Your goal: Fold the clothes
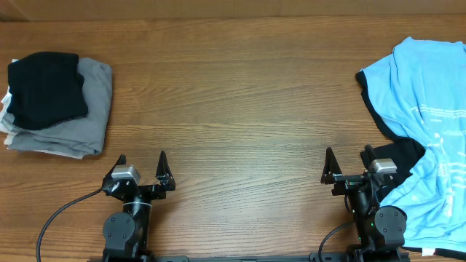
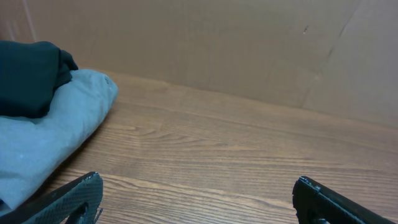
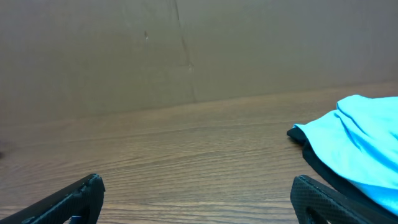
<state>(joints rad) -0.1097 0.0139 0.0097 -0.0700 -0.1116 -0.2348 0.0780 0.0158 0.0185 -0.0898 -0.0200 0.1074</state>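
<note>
Both sets of jaws stand spread wide with nothing between them: the left gripper and the right gripper sit raised near the front edge of the wooden table, fingers pointing toward its far side, and each wrist view shows bare wood between its own two dark fingers (left gripper, right gripper). A plain brown cardboard wall closes off the far side of the table in both wrist views. A sky-blue T-shirt lies rumpled and unfolded on the right, running off the right edge of the overhead picture and reaching down just beside the right arm; small white print shows on it. From the right wrist the same shirt appears at the right, apart from the fingers. On the far left sits a folded pile, well apart from the left gripper: a grey garment underneath and a folded black garment on top of it, seen from the left wrist as grey cloth with black above. Another black garment lies under the blue shirt, showing along its left edge and close to the right gripper's outer finger. A pale cloth edge peeks out at the pile's left. A dark cable curves from the left arm.
</note>
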